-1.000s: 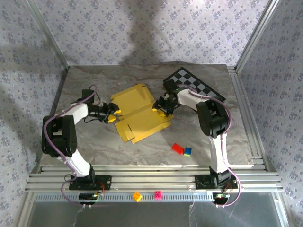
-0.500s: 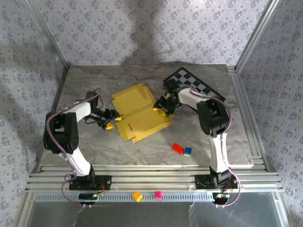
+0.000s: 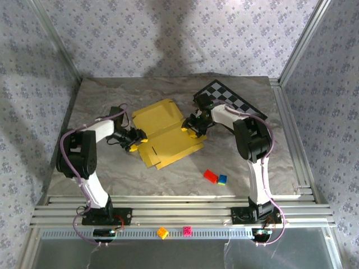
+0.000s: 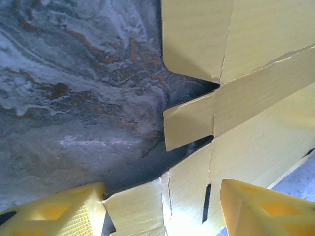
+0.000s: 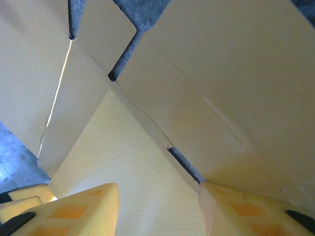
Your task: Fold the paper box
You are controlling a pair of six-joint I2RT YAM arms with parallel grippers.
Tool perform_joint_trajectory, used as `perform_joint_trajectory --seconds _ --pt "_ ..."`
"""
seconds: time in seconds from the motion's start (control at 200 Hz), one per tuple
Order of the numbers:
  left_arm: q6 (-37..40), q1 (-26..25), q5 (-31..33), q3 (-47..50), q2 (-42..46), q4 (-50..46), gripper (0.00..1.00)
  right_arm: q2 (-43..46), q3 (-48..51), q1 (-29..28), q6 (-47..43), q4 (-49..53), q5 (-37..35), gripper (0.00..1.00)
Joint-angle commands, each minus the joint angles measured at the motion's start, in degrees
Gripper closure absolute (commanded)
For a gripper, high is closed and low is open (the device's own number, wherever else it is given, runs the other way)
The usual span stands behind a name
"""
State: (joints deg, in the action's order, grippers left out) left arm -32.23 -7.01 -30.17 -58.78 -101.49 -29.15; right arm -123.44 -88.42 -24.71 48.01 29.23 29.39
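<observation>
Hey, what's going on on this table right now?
A robot is working with both claws at a yellow paper box that lies spread open, mostly flat, on the table. The left claw is at its left edge, jaws apart by a flap; the right claw is at its right edge, jaws apart too. The box is not folded shut yet.

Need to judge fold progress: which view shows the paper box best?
Top external: the whole paper box lies in frame. Left wrist catches its slotted edge flaps close up; right wrist, creased panels.
</observation>
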Motion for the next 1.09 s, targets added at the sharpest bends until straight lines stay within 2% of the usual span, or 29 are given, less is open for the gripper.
perform_joint_trajectory --seconds 0.0,0.12,0.365,0.535,0.69,1.089 --pt "-3.88 -0.91 -2.11 2.34 3.53 7.95 0.39 -2.86 -0.17 0.16 -1.09 2.71 -0.81 0.51" --pt "-7.20 -0.89 -4.37 3.84 6.42 11.39 0.41 -3.16 -0.35 0.29 -1.42 3.02 -0.64 0.51" --pt "-9.76 1.57 -7.27 5.10 10.88 12.47 0.45 -3.87 -1.53 0.52 -1.92 4.51 -0.71 0.51" --pt "-12.03 2.05 -10.09 5.68 11.54 14.17 0.46 -4.14 -2.23 0.58 -2.13 4.88 -0.54 0.51" --pt "-12.76 2.53 -9.64 6.07 13.74 13.80 0.48 -4.51 -2.72 1.02 -2.33 4.95 -0.53 0.51" --pt "-19.18 2.95 -12.34 8.66 15.84 20.06 0.51 -5.93 -4.10 1.33 -2.87 7.48 -0.36 0.51"
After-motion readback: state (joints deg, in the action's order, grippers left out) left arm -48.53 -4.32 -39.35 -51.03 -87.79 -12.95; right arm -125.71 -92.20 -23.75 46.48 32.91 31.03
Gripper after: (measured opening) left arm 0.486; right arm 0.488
